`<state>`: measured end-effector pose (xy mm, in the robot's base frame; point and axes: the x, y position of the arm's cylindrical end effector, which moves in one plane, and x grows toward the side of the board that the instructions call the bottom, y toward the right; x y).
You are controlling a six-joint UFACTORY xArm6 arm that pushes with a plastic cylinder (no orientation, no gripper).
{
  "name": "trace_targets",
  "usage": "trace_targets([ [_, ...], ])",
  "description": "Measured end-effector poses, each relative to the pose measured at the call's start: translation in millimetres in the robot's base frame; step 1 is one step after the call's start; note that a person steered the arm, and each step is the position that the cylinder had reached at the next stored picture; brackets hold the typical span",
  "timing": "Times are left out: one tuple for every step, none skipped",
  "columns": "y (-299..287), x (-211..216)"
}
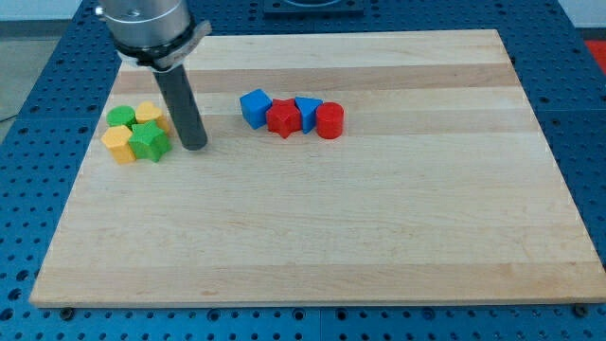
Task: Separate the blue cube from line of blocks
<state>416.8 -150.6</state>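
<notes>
Blue cube (255,107) sits in the upper middle of the frame, slightly left of centre, at the left end of a short row; turned a little so one corner faces the frame's bottom, top face lighter than its sides. Row runs toward the frame's right: red star-like block (283,118) touching the cube, then blue triangular block (308,111), then red cylinder (329,121), all packed close. No claw on this arm, so nothing to open, close or hold; it ends in a dark rod, and my tip (194,147) rests on the board at upper left, well apart from the blue cube, touching none of the row. Just left of the tip is a second cluster: green cylinder (120,117), yellow block (148,114) of unclear shape, yellow block (118,144) at the lower left of the cluster, green star-like block (149,141) nearest the tip; contact with the tip cannot be told. Surface is a pale wooden board (331,227) with grain bands, lying on a blue perforated table (578,76). Grey arm housing (147,24) at the top left edge.
</notes>
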Motion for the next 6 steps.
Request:
trace_targets([
  [35,0],
  [70,-8],
  [83,-34],
  [72,-64],
  [80,-65],
  [95,-76],
])
